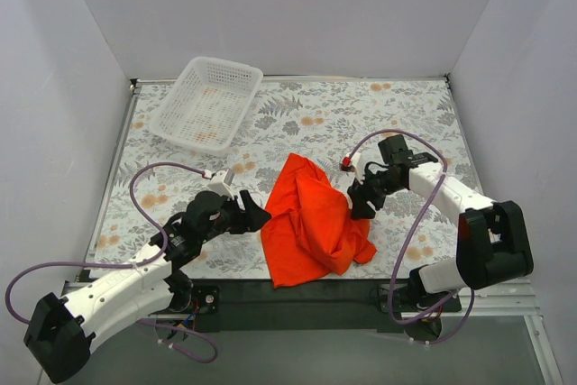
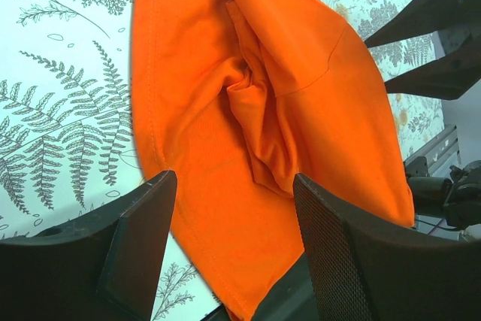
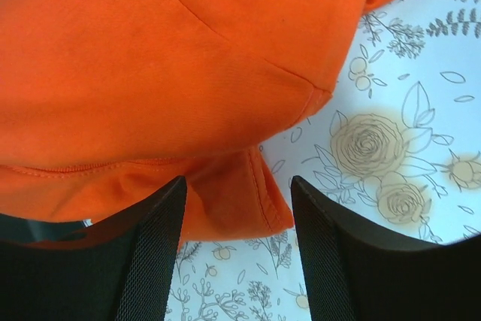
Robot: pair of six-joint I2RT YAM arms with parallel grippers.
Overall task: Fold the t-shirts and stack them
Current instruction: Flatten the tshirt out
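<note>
One bright orange-red t-shirt (image 1: 311, 221) lies crumpled in a heap at the near middle of the floral table, its lower part hanging over the front edge. My left gripper (image 1: 257, 216) is open beside the shirt's left edge; in the left wrist view the shirt (image 2: 263, 110) fills the space ahead of the fingers (image 2: 135, 238). My right gripper (image 1: 359, 197) is open at the shirt's right side; in the right wrist view a hemmed corner of the shirt (image 3: 233, 193) lies between the spread fingers (image 3: 158, 253), not pinched.
A white mesh basket (image 1: 206, 103) stands at the back left of the table. Grey walls close in the table on three sides. A small red cable plug is on the right gripper's camera. The dark front edge (image 1: 297, 299) runs below the shirt.
</note>
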